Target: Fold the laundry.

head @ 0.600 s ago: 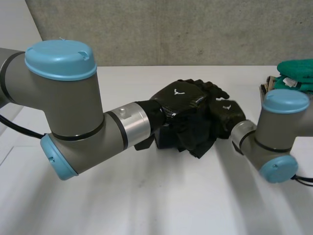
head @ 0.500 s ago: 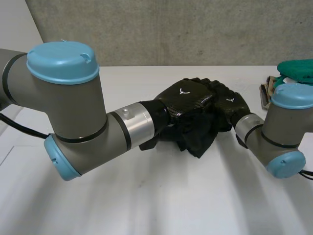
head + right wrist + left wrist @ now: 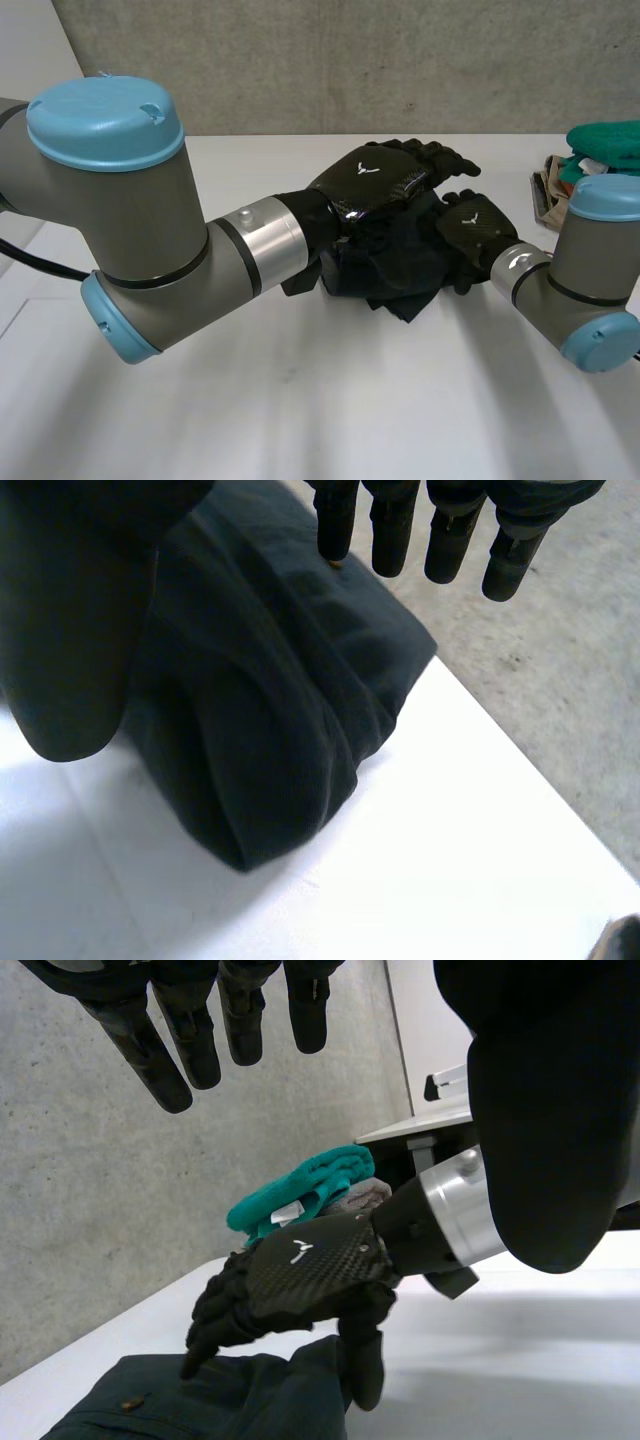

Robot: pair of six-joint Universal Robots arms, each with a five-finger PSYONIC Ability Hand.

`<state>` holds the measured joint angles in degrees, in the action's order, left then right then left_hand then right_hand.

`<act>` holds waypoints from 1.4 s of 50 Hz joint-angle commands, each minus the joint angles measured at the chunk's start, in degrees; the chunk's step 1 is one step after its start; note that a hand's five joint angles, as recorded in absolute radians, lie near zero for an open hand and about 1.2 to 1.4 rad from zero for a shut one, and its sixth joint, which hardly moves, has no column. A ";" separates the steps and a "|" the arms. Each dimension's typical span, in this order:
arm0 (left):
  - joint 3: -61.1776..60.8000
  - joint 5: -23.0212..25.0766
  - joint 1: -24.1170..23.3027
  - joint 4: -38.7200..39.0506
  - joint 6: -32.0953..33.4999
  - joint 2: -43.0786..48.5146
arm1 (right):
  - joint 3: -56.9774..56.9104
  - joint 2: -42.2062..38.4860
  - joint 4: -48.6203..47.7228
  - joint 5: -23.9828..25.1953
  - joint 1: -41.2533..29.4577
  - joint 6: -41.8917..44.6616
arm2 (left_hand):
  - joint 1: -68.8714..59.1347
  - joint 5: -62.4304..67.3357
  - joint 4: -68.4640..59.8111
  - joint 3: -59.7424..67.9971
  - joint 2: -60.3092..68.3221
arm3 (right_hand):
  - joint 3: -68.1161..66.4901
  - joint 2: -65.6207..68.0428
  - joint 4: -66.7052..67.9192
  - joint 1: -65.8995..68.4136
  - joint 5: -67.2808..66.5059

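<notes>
- A bundled garment (image 3: pixel 400 275) is lying in the middle of the table (image 3: pixel 300 400).
- The left hand (image 3: pixel 375 180) is hanging over the garment's far part.
- The right hand (image 3: pixel 472 228) is touching its right side.
- A stack of cloths (image 3: pixel 605 145) is lying at the table's right edge, behind the right arm.

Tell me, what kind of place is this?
Probably a robotics lab or test room: a bare concrete wall, a plain white table, and two robot arms at a dark garment.

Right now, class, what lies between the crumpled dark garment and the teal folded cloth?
The robot's right hand, touching the crumpled dark garment, then bare white table up to the teal folded cloth: the head view shows it.
</notes>
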<state>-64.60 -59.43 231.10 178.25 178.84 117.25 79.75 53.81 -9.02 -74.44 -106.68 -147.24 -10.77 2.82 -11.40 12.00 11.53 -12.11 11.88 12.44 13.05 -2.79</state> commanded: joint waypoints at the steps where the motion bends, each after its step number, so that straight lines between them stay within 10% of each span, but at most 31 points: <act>1: -0.79 0.01 0.66 0.08 0.02 -0.10 | 3.57 2.00 0.14 6.05 0.60 11.54 | 0.77 -2.82 1.40 -2.00 -1.53 | 2.11 -1.88 -2.44 -3.05 2.79; 28: -2.46 0.10 2.25 0.96 -2.26 -1.15 | -1.70 -8.01 -16.20 4.74 -2.39 5.57 | 0.77 -2.82 1.40 -2.00 -1.53 | -6.79 7.02 6.46 5.86 -6.11; 39: -4.13 0.27 2.68 1.83 -3.14 -2.55 | -8.11 -12.50 -19.64 2.89 -3.45 -0.49 | 0.77 -2.82 1.40 -2.00 -1.53 | -67.80 68.03 67.47 66.87 -67.12; 49: -3.52 0.10 4.71 2.01 -4.37 -5.89 | -16.28 -7.05 -21.74 1.49 -1.60 -7.70 | 0.77 -2.82 1.40 -2.00 -1.53 | -67.89 68.12 67.56 66.95 -67.21; 70: -1.58 0.19 6.20 5.53 -10.97 -9.59 | -47.84 -8.36 -11.29 -1.33 25.11 -24.66 | 0.77 -2.82 1.40 -2.00 -1.53 | -67.89 68.12 67.56 66.95 -67.21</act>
<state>-65.65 -59.17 237.62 183.64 167.75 106.80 35.35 48.38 -23.17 -78.46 -89.68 -166.80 -10.77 2.82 -11.40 12.00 11.53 -67.68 67.33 68.65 62.45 -55.84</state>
